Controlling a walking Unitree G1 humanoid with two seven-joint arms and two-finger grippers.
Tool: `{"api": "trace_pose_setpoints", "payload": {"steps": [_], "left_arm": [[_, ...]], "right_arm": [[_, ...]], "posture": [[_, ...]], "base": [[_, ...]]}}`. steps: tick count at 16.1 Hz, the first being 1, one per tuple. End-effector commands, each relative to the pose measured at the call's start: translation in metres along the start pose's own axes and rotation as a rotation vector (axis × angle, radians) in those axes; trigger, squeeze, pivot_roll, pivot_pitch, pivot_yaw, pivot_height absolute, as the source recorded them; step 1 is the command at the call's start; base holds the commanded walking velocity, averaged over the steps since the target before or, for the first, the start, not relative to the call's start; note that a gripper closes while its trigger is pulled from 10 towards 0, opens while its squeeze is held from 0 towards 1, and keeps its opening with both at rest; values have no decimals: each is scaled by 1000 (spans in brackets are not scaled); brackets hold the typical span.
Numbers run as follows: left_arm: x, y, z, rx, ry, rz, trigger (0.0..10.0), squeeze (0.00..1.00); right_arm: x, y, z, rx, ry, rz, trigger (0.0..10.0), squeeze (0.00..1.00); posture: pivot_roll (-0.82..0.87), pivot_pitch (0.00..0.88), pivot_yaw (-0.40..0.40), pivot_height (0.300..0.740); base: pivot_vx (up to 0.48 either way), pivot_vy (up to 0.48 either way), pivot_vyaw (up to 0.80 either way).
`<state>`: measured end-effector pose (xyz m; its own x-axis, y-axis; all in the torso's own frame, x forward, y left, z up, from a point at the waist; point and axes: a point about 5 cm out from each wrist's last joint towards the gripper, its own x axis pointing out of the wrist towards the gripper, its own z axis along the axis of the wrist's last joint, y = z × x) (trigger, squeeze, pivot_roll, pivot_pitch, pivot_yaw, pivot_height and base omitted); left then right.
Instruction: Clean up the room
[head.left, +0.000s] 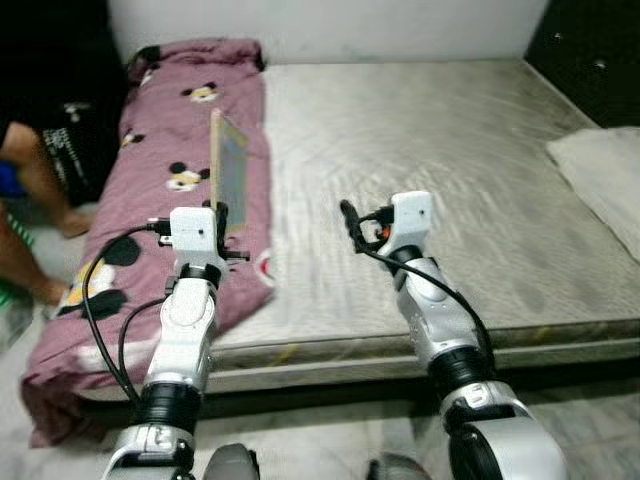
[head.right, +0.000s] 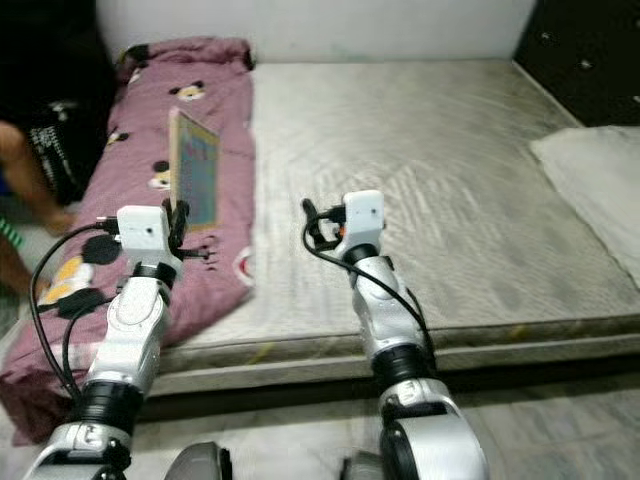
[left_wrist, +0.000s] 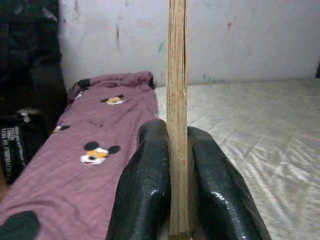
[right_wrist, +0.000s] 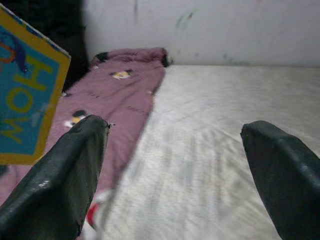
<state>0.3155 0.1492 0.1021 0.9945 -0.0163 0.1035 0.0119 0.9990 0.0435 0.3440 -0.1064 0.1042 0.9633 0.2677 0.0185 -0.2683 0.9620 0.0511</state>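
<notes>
Nearest the camera, the left gripper (left_wrist: 172, 200) is clamped on the lower edge of a thin book (head.left: 230, 178), its two black fingers (left_wrist: 145, 190) pressed against either cover. The book stands upright, edge-on to the wrist camera, above the maroon cartoon-mouse blanket (head.left: 170, 150) that lies along the left side of the bed. Its blue cover with a yellow border and yellow letters faces the right arm. The right gripper (right_wrist: 175, 175) hovers above the bare grey mattress (head.left: 430, 150), jaws spread wide and holding nothing. A white pillow (head.left: 605, 175) lies at the mattress's right edge. A person's bare legs (head.left: 35, 200) stand on the floor left of the bed. Beyond is a pale wall (left_wrist: 250, 40).
</notes>
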Motion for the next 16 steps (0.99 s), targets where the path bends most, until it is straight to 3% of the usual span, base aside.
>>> {"api": "trace_pose_setpoints", "payload": {"steps": [1,8,16], "left_arm": [[5,-7,12,-9,-54,-21,10000,0],[3,-8,14,-50,-78,-37,10000,0],[3,-8,14,-65,-80,-49,10000,0]], "right_arm": [[1,-5,2,-6,-5,-10,10000,0],[1,-5,3,-8,-3,-10,10000,0],[1,-5,3,-7,-5,-15,10000,0]], "posture": [[-10,0,-6,740],[-12,0,-9,740],[-14,0,-6,740]], "base": [[0,-326,0],[0,0,0],[315,0,0]]}}
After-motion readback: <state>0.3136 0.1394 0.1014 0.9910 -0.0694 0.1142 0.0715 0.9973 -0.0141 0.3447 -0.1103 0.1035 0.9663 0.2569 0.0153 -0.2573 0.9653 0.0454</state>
